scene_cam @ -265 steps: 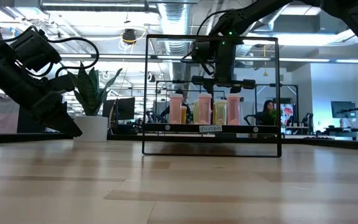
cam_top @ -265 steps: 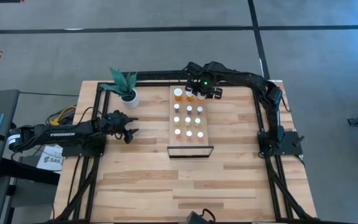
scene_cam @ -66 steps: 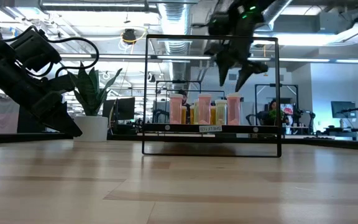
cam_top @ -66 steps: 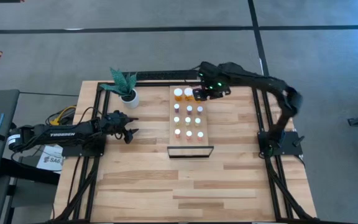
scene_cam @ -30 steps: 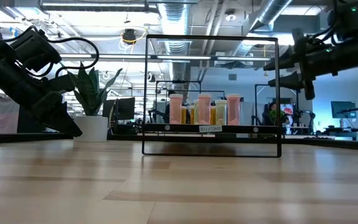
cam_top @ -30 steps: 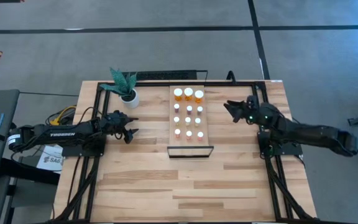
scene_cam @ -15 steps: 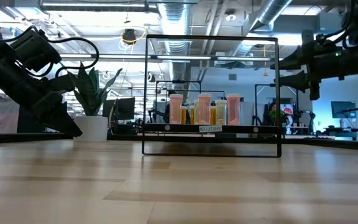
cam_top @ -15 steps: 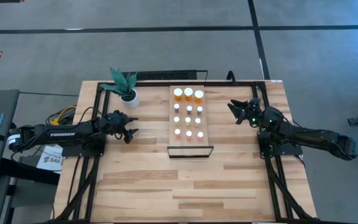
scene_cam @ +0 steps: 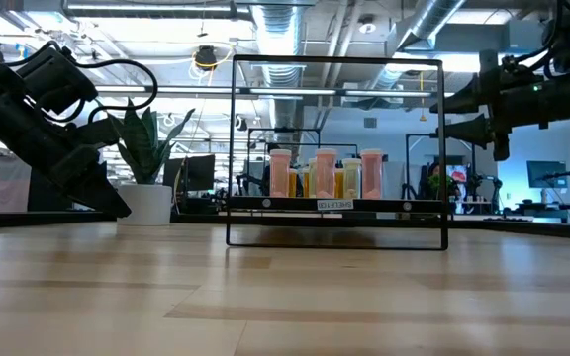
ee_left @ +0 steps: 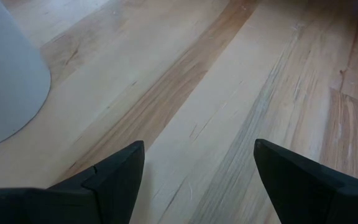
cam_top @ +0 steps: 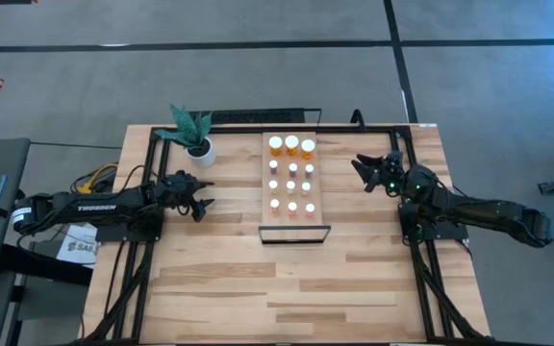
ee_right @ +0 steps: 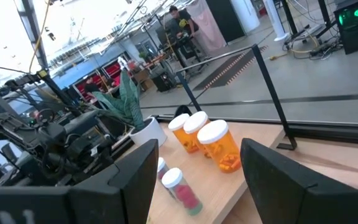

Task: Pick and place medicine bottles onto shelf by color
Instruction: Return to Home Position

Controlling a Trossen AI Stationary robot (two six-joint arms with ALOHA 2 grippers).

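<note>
Beside the shelf (cam_top: 266,200), to its right, my right gripper (cam_top: 363,172) hangs with fingers spread, holding nothing. On the shelf's other side, my left gripper (cam_top: 203,198) hangs spread above the table (cam_top: 258,279). The medicine bottles (cam_top: 290,185) stand in rows on the shelf, with the large orange bottles (cam_top: 290,144) at its far end.

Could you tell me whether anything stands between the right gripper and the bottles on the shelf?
Nothing visible does: only bare table lies between the open right gripper and the bottles on the shelf. The left gripper rests far left.
</note>
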